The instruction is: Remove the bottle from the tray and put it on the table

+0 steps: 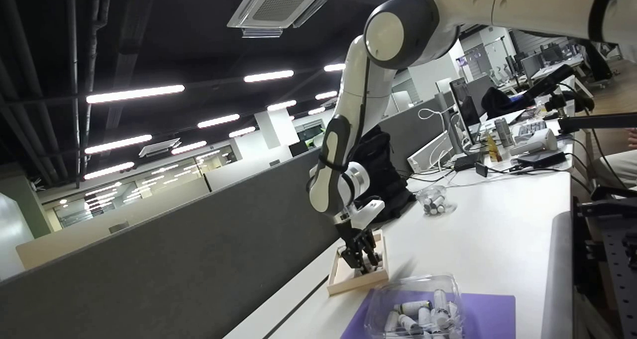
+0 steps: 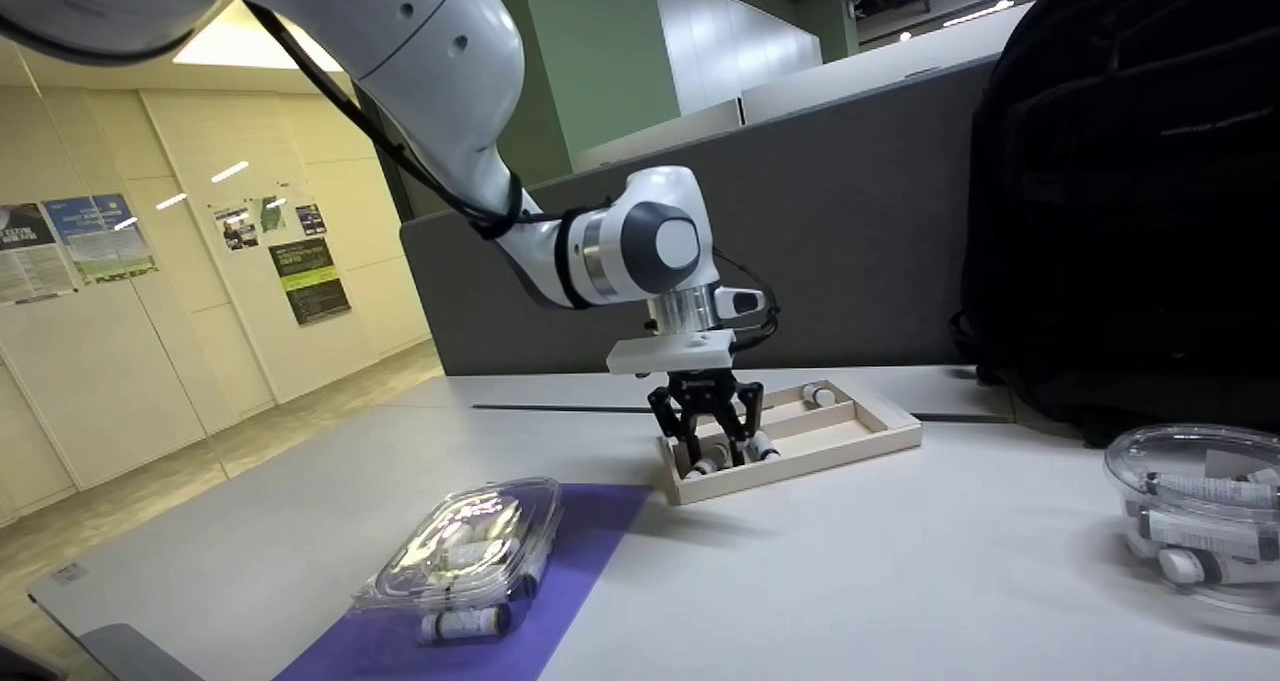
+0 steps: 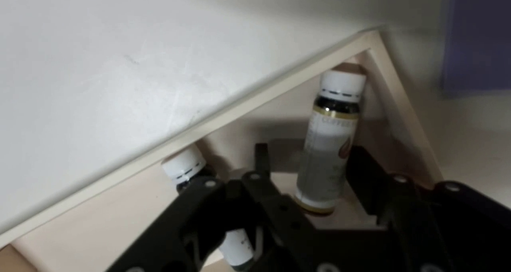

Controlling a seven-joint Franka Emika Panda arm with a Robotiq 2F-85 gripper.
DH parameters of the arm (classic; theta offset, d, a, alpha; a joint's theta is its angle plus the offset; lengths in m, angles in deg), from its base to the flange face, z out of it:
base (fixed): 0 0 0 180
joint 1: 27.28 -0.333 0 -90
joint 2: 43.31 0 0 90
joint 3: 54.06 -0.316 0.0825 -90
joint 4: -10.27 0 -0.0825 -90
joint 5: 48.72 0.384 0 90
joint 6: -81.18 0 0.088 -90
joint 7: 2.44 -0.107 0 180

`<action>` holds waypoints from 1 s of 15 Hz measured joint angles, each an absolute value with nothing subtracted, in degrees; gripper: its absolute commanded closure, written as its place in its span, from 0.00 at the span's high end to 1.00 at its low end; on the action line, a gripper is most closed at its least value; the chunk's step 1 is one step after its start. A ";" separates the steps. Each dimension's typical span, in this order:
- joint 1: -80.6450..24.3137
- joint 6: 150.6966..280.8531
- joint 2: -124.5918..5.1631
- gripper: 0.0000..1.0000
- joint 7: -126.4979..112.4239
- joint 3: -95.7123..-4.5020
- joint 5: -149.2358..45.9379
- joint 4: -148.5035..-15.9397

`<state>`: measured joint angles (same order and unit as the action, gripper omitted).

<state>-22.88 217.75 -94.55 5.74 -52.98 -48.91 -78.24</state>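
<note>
The bottle (image 3: 330, 148) lies in the tray (image 3: 199, 130), its cap (image 3: 342, 83) near the corner and pointing to one o'clock in my wrist view. I expect something stiff and fairly light, likely glass under a smooth label (image 3: 324, 166), so it may slide in a loose grip and crack if dropped. I would squeeze the label around its middle, since the cap could twist. My gripper (image 3: 309, 158) straddles it, spread wide and holding nothing: a gap shows beside the nine o'clock finger (image 3: 262, 157), while the three o'clock finger (image 3: 358, 171) sits right by the label; whether it touches, I cannot tell. At eight o'clock another bottle (image 3: 184, 163) is partly hidden behind my gripper, so nudging it is a risk. Past the tray, the white table (image 3: 119, 64) spreads at ten o'clock; the purple mat (image 3: 479, 36) lies at two.
</note>
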 measured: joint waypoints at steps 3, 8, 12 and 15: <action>-22.92 217.21 -95.21 0.05 5.95 -53.05 -48.91 -77.01; -22.91 217.51 -94.26 0.07 7.75 -53.73 -48.88 -76.89; -22.93 218.74 -88.51 0.07 10.10 -55.10 -48.88 -81.31; -23.02 219.19 -82.90 0.07 11.77 -56.15 -48.90 -86.29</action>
